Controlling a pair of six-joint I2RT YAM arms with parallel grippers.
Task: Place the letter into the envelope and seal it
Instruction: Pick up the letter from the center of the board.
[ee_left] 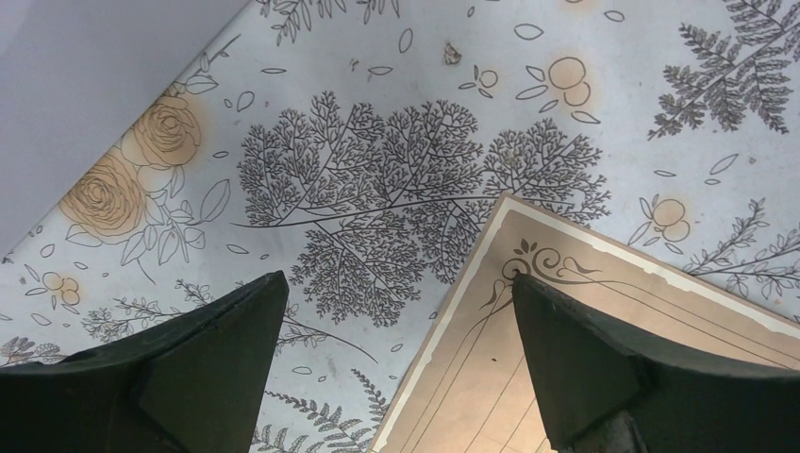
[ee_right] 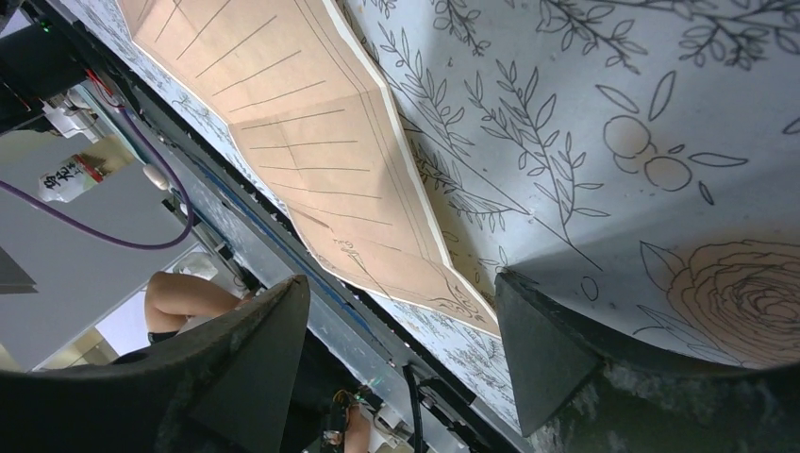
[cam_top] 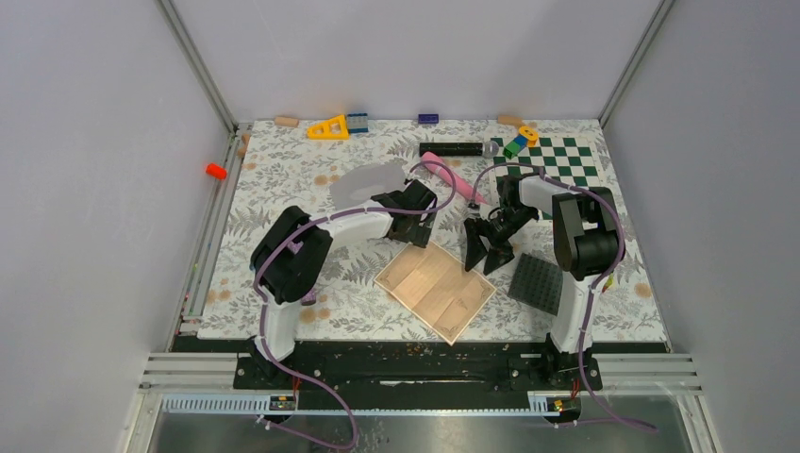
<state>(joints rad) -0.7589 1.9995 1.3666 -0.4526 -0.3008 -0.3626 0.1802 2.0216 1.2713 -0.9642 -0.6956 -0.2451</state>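
Note:
The tan letter point(cam_top: 435, 291) lies flat on the floral table, slightly creased, with one corner pointing away from the arms. The light grey envelope point(cam_top: 368, 181) lies behind it to the left, partly under the left arm. My left gripper point(cam_top: 415, 226) hovers open over the letter's far corner. In the left wrist view the gripper point(ee_left: 396, 283) has its right finger above the letter point(ee_left: 472, 396), and the envelope's plain edge point(ee_left: 85, 85) shows at the top left. My right gripper point(cam_top: 486, 257) is open at the letter's right edge. In the right wrist view the gripper point(ee_right: 401, 283) holds nothing, and the letter point(ee_right: 311, 142) lies beyond it.
A pink cylinder point(cam_top: 451, 177) lies between the two grippers. A dark studded plate point(cam_top: 536, 281) sits right of the letter, under the right arm. A green-and-white checkerboard point(cam_top: 557, 162), a black tube point(cam_top: 451, 148) and several small blocks stand along the back.

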